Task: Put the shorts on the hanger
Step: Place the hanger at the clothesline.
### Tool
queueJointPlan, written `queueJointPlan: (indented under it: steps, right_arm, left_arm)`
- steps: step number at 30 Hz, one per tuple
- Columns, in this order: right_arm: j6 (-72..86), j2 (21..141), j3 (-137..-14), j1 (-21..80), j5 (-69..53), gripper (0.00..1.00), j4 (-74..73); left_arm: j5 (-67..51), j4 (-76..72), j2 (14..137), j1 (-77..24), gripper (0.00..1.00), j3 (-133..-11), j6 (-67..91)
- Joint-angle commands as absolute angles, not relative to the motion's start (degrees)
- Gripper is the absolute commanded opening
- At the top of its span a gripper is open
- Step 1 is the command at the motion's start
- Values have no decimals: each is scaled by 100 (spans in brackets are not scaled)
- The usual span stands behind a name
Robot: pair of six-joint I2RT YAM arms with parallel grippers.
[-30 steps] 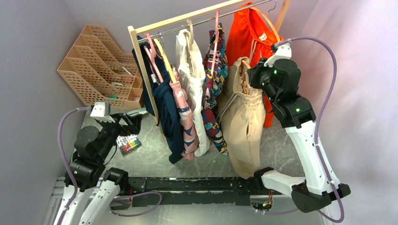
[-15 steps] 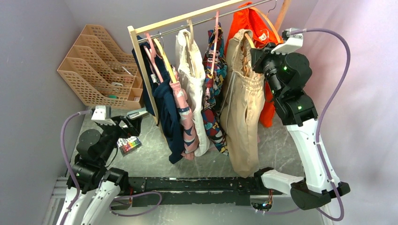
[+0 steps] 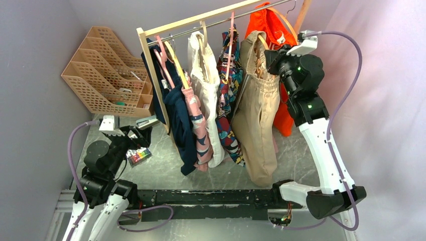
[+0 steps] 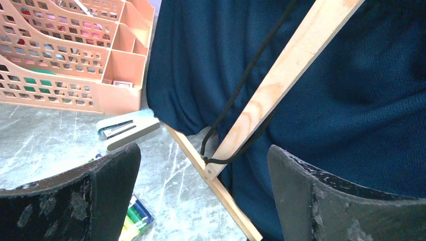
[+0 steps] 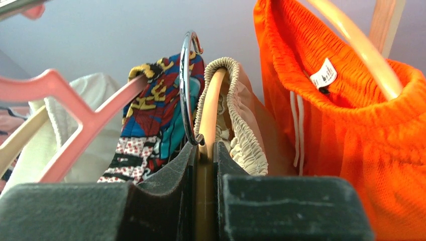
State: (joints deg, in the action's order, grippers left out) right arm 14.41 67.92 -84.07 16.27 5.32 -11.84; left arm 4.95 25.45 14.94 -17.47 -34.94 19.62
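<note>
Shorts (image 3: 258, 110) draped on the hanger (image 5: 208, 108), pinched by right gripper (image 5: 205, 150) at one o'clock; left gripper (image 4: 203, 170) spread wide at nine o'clock; hooking it up likely remains.

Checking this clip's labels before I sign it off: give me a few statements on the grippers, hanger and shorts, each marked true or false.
1. The right gripper is shut on the hanger. True.
2. The left gripper is shut. False: it stands wide open, holding nothing.
3. The shorts hang on the hanger. True.
4. The orange shorts are off the rack. False: they hang on it, beside the shorts.
</note>
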Motion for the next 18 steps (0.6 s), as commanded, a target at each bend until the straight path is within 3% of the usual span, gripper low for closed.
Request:
queueJointPlan:
  steps: [1,11,18]
  right_arm:
    - [1896,6828,-8372,1256,88,0,-182]
    - [2568,6806,-7852,536,-622,0,1060]
    - [2762,7115,-8497,498,-887,0,1435]
  left_arm:
    - [600,2416,1403,-1775,100,-3437,1967]
    - [806,2452,1478,-1775,100,-3428,1996]
    - [859,2463,1502,-1773,100,-3445,1985]
